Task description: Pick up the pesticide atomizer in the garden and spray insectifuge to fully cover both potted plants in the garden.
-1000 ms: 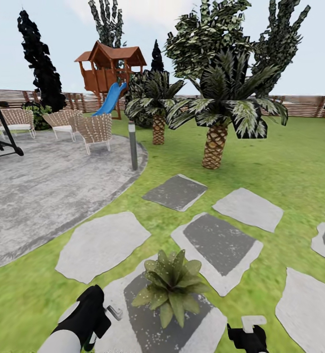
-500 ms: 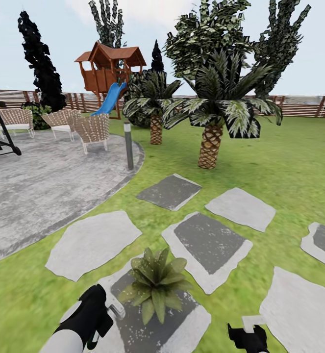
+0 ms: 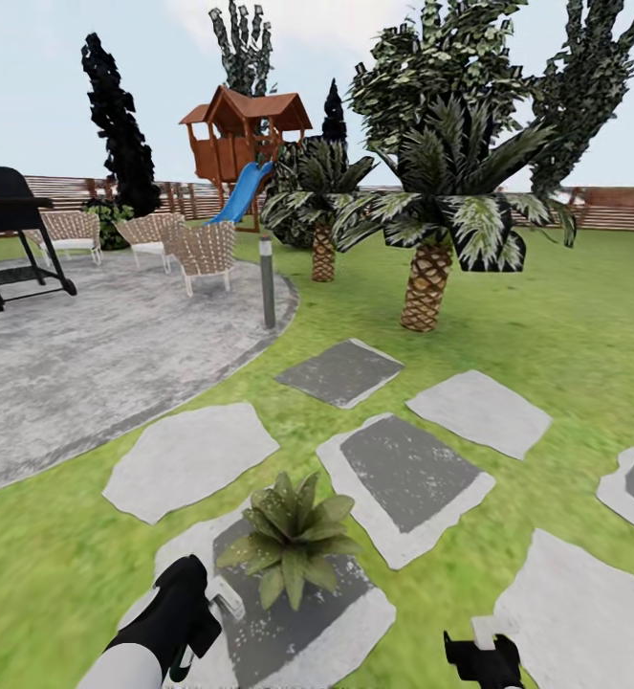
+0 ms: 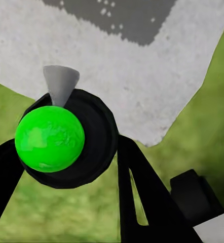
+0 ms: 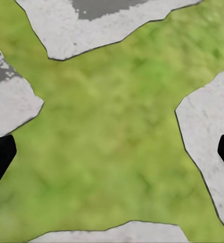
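Note:
My left gripper point(image 3: 194, 612) sits low at the left of the head view, shut on the pesticide atomizer point(image 3: 224, 600), whose whitish nozzle pokes out toward the plant. In the left wrist view the atomizer point(image 4: 49, 138) shows a bright green round body with a grey cone nozzle, held between black fingers point(image 4: 135, 187). One potted plant point(image 3: 291, 538), a low rosette of pointed green leaves, stands on a grey stepping stone point(image 3: 307, 627) just ahead and right of that nozzle. My right gripper point(image 3: 484, 658) hangs open and empty over grass point(image 5: 112, 152).
Several stepping stones point(image 3: 407, 478) lie across the lawn ahead. A round paved patio point(image 3: 87, 354) at the left holds a black grill point(image 3: 10, 230) and wicker chairs point(image 3: 202, 251). A short post point(image 3: 267, 282), two palms point(image 3: 426, 277), a playhouse with a slide point(image 3: 245, 144) and a fence stand beyond.
The whole picture has shifted, so the camera has moved; the plant now sits slightly higher and further left in it. Both grippers keep their places in the picture, the left still holding the atomizer.

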Available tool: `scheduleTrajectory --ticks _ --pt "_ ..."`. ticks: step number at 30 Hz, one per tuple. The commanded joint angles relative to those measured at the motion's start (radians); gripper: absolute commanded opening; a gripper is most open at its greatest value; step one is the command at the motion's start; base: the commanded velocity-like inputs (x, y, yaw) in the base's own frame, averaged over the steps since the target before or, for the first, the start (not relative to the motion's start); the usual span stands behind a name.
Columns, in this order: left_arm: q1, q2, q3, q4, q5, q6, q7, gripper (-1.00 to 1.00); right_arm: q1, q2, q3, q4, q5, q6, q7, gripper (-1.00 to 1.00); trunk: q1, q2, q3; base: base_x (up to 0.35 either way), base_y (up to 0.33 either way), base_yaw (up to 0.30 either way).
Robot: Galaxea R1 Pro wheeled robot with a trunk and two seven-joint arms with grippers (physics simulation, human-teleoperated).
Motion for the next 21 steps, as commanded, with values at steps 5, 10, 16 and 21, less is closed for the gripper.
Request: scheduleTrajectory --ticks 5,10,16,21 --pt "-0.001 -0.003 0.006 -0.001 -0.009 0.002 -0.008 -1.00 -0.001 0.000 -0.007 0.002 0.010 -0.005 -0.001 1.00 0.000 0.000 -0.001 -0.009 -0.274 0.275" --pt "-0.001 -0.002 0.008 -0.001 -0.010 0.002 -0.008 -1.00 -0.001 0.000 -0.007 0.002 0.010 -0.005 -0.001 1.00 0.000 0.000 -0.001 -0.001 -0.265 0.186" --pt "-0.001 0.001 0.014 -0.001 -0.010 0.002 -0.008 -1.00 -0.001 0.000 -0.007 0.002 0.010 -0.005 -0.001 1.00 0.000 0.000 -0.001 0.000 -0.081 0.018" --pt "-0.001 0.007 0.008 0.011 -0.012 0.003 -0.007 -1.00 -0.001 0.000 -0.006 0.002 0.010 -0.005 -0.001 1.00 0.000 0.000 -0.001 0.000 -0.002 0.000"
